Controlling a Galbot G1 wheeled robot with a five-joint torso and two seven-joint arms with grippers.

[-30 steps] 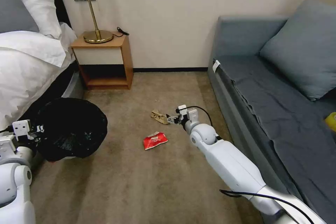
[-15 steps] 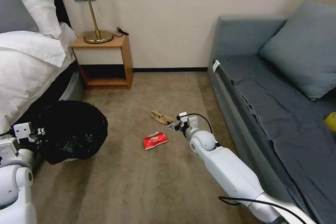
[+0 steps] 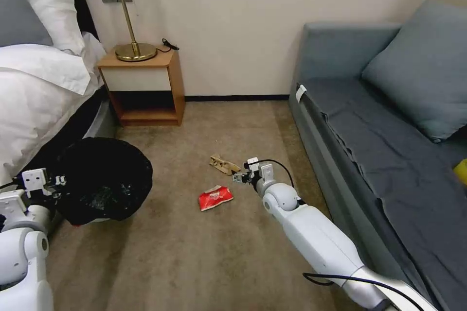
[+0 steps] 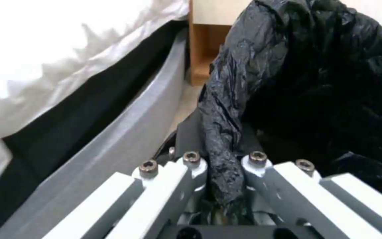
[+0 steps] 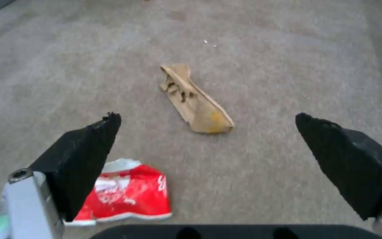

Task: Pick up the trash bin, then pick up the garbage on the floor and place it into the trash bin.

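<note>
— What does the head view give?

— The trash bin, its black bag spilling over the rim, sits low on the robot's left beside the bed. The left gripper is at the bin's near-left rim. On the carpet lie two bits of garbage: the tan paper piece and, nearer the robot, the red snack packet. The right gripper reaches out over the floor just beside the tan piece's near end; whether it touches the paper is hard to judge from here. A nightstand with a lamp stands against the wall, and a sofa runs along the right.

— And the left wrist view?

— The left gripper's fingers are clamped on a bunched fold of the black bag at the bin's rim, the bag's interior opening beyond.

— The right wrist view?

— The right gripper's black pads stand wide apart with nothing between them. The tan paper piece lies on the carpet ahead, clear of both pads; the red snack packet lies partly behind one pad.
</note>
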